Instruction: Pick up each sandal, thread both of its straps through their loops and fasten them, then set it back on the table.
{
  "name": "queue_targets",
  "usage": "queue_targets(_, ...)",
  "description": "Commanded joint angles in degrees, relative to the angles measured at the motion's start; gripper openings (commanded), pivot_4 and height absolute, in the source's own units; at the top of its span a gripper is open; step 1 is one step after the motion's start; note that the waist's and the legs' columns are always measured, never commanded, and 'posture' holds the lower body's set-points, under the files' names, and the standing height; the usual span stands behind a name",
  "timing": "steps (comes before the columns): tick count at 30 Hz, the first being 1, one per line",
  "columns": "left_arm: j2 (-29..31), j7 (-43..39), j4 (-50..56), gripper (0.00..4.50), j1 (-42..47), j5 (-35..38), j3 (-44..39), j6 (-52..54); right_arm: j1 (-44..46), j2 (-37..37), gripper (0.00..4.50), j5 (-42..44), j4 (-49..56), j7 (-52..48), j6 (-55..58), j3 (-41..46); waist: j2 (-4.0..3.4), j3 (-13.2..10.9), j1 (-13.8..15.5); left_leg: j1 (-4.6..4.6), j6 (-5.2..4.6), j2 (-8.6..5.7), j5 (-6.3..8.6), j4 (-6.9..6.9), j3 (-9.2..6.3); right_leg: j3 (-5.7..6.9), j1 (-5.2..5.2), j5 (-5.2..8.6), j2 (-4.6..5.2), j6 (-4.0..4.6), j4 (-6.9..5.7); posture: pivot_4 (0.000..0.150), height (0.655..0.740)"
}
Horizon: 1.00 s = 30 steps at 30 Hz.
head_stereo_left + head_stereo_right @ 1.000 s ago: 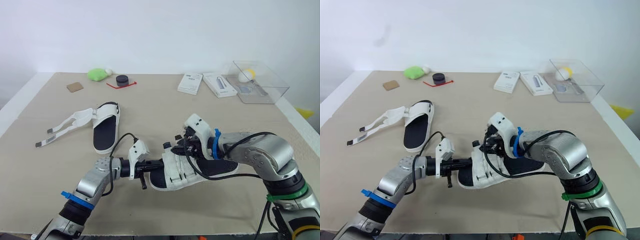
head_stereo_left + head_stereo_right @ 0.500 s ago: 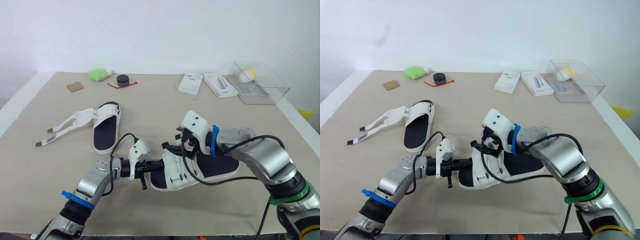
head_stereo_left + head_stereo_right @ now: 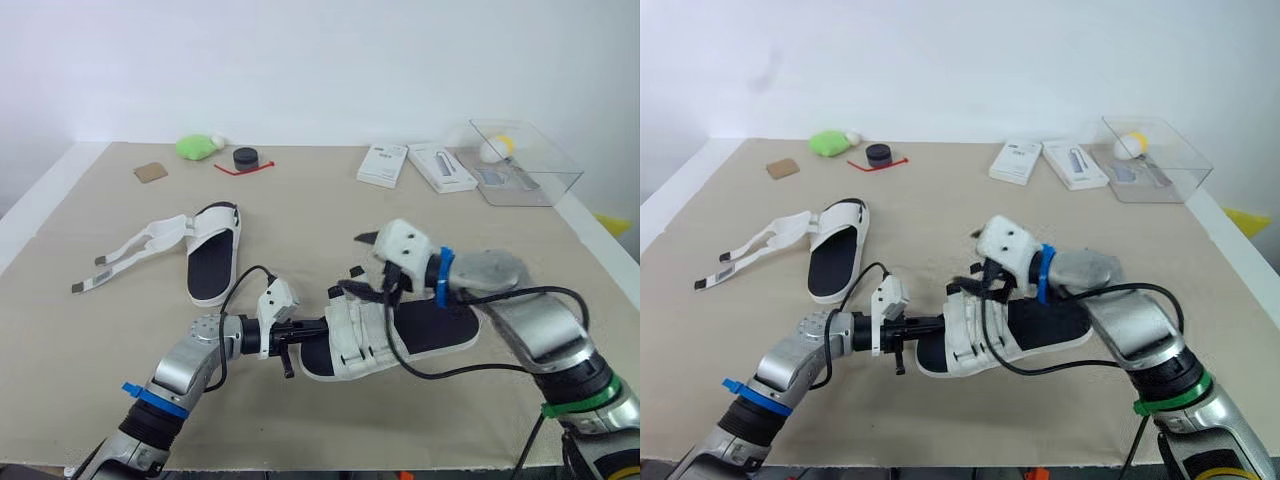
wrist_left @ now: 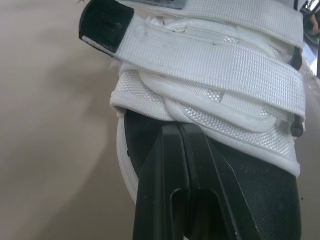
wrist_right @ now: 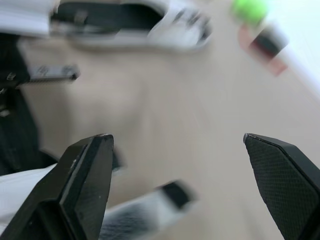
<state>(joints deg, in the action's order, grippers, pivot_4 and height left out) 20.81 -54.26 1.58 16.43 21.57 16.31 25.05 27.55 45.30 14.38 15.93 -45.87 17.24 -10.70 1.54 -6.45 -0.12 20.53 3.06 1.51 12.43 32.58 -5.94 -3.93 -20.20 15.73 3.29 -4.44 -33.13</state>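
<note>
Nearest, left gripper: at the toe end of the near sandal, fingers pinched together on its sole rim, steadying it on the table. Near sandal: both straps lie across the upper, and one black tab end looks slightly lifted. Just above those straps, right gripper: fingers spread wide, holding nothing. Handling note: probably the fastening step; keep the toe pinned and press the tab flat along its strap rather than tugging. Beyond the near sandal, to its left and well apart, second sandal: loose straps trail outward
</note>
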Motion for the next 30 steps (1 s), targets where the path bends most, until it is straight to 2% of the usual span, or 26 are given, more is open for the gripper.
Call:
queue_targets(1, 1.8, -0.1, 0.7, 0.00, -1.1, 0.1, -0.3, 3.3, -4.5, 3.2, 4.47, -2.6, -7.9, -8.2, -30.6, 7.2, 0.10, -0.1, 0.0, 0.00, 0.01, 0.00, 0.01, -0.01, 0.01, 0.00, 0.01, -0.01, -0.01, -0.01, 0.00, 0.150, 0.7400)
queue_targets(3, 2.2, 0.1, 1.9, 0.00, -1.0, 0.6, -1.3, 3.6, -6.2, 5.5, 4.47, -6.9, -14.4, -10.2, -47.5, 7.6, -0.02, -0.2, -0.3, -0.02, 0.03, -0.01, 0.07, -0.02, 0.02, 0.00, 0.09, -0.05, -0.01, -0.08, 0.01, 0.150, 0.7400)
queue_targets(4, 2.3, 0.3, 2.6, 0.53, -0.8, 1.3, -2.0, 4.1, -6.7, 6.5, 4.50, -9.6, -18.3, -10.2, -55.6, 7.4, -0.08, -0.2, -0.4, -0.05, 0.04, -0.01, 0.11, -0.03, 0.06, -0.02, 0.11, -0.07, -0.01, -0.10, 0.01, 0.150, 0.7400)
queue_targets(5, 2.4, 0.5, 3.6, 0.88, -0.7, 2.3, -3.0, 4.9, -7.0, 7.2, 4.50, -12.5, -22.6, -9.6, -63.7, 7.3, -0.12, -0.3, -0.7, -0.08, 0.03, -0.01, 0.11, -0.07, 0.07, -0.04, 0.14, -0.10, -0.01, -0.11, 0.01, 0.150, 0.7400)
queue_targets(9, 3.9, -0.1, 8.3, 2.67, -1.8, 6.7, -6.8, 8.0, -6.4, 8.8, 4.50, -19.4, -35.0, -7.0, -86.6, 6.4, -0.12, -0.6, -1.4, -0.25, -0.05, -0.01, 0.06, -0.10, 0.07, -0.06, 0.22, -0.26, -0.04, -0.05, -0.01, 0.150, 0.7400)
queue_targets(12, 6.6, -1.2, 10.8, 3.89, -3.2, 7.9, -8.1, 9.0, -5.4, 7.8, 4.50, -22.8, -38.7, -3.8, -94.2, 6.3, -0.13, -0.7, -2.1, -0.28, -0.14, 0.02, -0.01, -0.11, 0.14, -0.16, 0.26, -0.31, -0.05, 0.02, -0.02, 0.150, 0.7400)
queue_targets(13, 7.4, -1.2, 11.4, 4.46, -3.3, 8.2, -8.6, 9.3, -5.5, 7.4, 4.50, -23.4, -38.4, -2.8, -94.5, 6.1, -0.15, -0.8, -2.2, -0.28, -0.16, 0.02, -0.04, -0.11, 0.17, -0.21, 0.31, -0.31, -0.04, 0.03, -0.02, 0.150, 0.7400)
queue_targets(20, 9.8, -2.2, 13.9, 4.49, -1.2, 12.9, -12.0, 12.3, -8.8, 2.7, 4.50, -30.3, -32.6, 3.5, -96.1, 7.1, 0.16, -1.0, -2.1, -0.27, -0.34, -0.04, -0.27, -0.10, 0.23, -0.37, 0.29, -0.36, -0.01, 0.13, -0.01, 0.150, 0.7400)
queue_targets(23, 9.9, -2.9, 14.6, 4.49, 0.3, 14.4, -11.7, 13.4, -9.2, 0.7, 4.50, -32.4, -29.9, 6.3, -95.5, 7.3, -0.03, -1.1, -1.9, -0.25, -0.33, -0.04, -0.30, -0.09, 0.23, -0.37, 0.29, -0.37, -0.01, 0.14, -0.02, 0.150, 0.7400)
queue_targets(26, 9.6, -3.1, 14.9, 4.50, 1.4, 15.2, -11.2, 14.2, -9.4, 0.5, 3.77, -34.1, -28.5, 7.9, -94.5, 6.7, 0.05, -1.0, -1.9, -0.25, -0.31, -0.10, -0.32, -0.10, 0.28, -0.46, 0.30, -0.43, -0.01, 0.21, -0.02, 0.150, 0.7400)
queue_targets(30, 9.6, -3.2, 14.2, 4.50, 2.3, 14.6, -10.5, 13.7, -10.0, 1.1, 1.68, -35.7, -28.1, 10.2, -93.6, 6.7, 0.08, -1.0, -1.7, -0.25, -0.31, -0.10, -0.31, -0.11, 0.28, -0.46, 0.30, -0.54, -0.03, 0.27, -0.03, 0.150, 0.7400)
